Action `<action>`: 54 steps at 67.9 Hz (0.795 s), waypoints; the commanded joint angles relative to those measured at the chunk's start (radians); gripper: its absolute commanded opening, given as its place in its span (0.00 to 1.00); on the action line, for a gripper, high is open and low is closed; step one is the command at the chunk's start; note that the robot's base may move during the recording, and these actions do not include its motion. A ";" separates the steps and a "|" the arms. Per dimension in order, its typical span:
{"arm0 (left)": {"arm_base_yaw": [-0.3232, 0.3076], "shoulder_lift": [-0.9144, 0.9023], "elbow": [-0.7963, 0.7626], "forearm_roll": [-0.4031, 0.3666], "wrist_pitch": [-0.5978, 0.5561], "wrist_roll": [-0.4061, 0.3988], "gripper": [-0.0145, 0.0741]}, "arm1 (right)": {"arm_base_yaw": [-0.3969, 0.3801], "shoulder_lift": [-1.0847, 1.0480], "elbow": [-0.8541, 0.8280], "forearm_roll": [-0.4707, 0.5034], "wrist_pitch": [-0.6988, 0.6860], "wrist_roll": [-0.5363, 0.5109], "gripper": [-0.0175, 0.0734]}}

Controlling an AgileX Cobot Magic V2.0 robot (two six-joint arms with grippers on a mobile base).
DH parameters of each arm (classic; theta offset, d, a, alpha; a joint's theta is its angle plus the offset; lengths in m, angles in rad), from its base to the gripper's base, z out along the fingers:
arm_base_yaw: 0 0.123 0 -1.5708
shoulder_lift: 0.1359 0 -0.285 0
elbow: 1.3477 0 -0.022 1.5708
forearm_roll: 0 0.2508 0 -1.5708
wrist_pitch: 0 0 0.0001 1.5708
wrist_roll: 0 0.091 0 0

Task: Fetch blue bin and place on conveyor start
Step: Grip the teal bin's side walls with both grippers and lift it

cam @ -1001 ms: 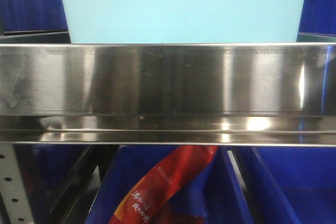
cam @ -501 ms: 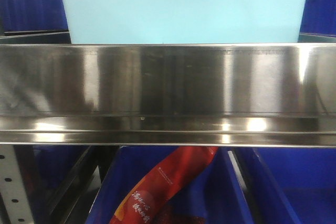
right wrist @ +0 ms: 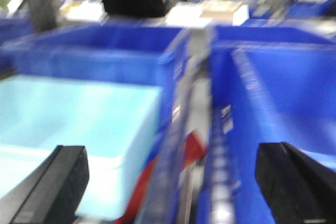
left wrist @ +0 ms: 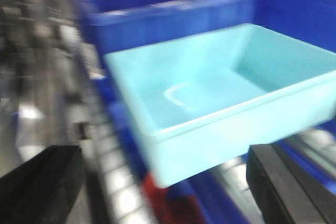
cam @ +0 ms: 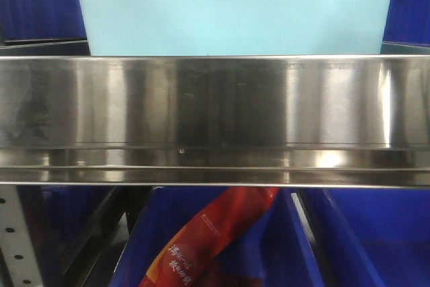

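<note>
- Right up against the wrist lenses, we have the left gripper (left wrist: 167, 184) spread wide. Its two black fingers (left wrist: 42, 187) sit at the bottom corners of the view, pinching nothing.
- Same story on the other arm: the right gripper (right wrist: 173, 182) gapes open and empty. Both wrist views are smeared with blur.
- Just beyond the left fingers sits the blue bin (left wrist: 210, 103), pale turquoise, upright and apparently empty. It looks clear of both fingers, though the blur keeps us from being sure.
- From the front we see it resting on the upper shelf behind a tall steel lip (cam: 215, 119), with a red packet (cam: 215, 233) on the level below.
- Farther back and to the side, dark blue bins (right wrist: 105, 51) crowd close around it.
- No conveyor start shows anywhere, so we judge the fetch as not yet done.
- Trouble one: the right gripper faces the gap beside the bin, so closing there could catch a dark blue wall instead.
- Trouble two: a finger could clip the thin rim and shove the tub back into its neighbour.
- Trouble three: if the bin is dragged forward without enough lift, its base could catch on the steel lip and tip.
- The count: one pale bin, one red packet, one steel lip, and two grippers with two fingers each.
- We count at least three dark blue bins in the right wrist view and three below the shelf in front. Whether any are the same ones, we cannot tell.
</note>
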 commanded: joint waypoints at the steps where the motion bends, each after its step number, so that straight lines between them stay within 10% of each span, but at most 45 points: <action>1: -0.038 0.144 -0.117 -0.013 0.022 -0.020 0.76 | 0.053 0.112 -0.074 -0.004 0.029 -0.010 0.78; 18: -0.038 0.558 -0.588 0.004 0.332 -0.155 0.76 | 0.106 0.504 -0.470 -0.051 0.329 0.071 0.78; 30: -0.027 0.777 -0.864 0.185 0.547 -0.290 0.76 | 0.106 0.766 -0.773 -0.212 0.583 0.219 0.78; 54: 0.106 0.960 -0.930 0.087 0.565 -0.285 0.76 | 0.106 1.051 -0.933 -0.166 0.618 0.219 0.78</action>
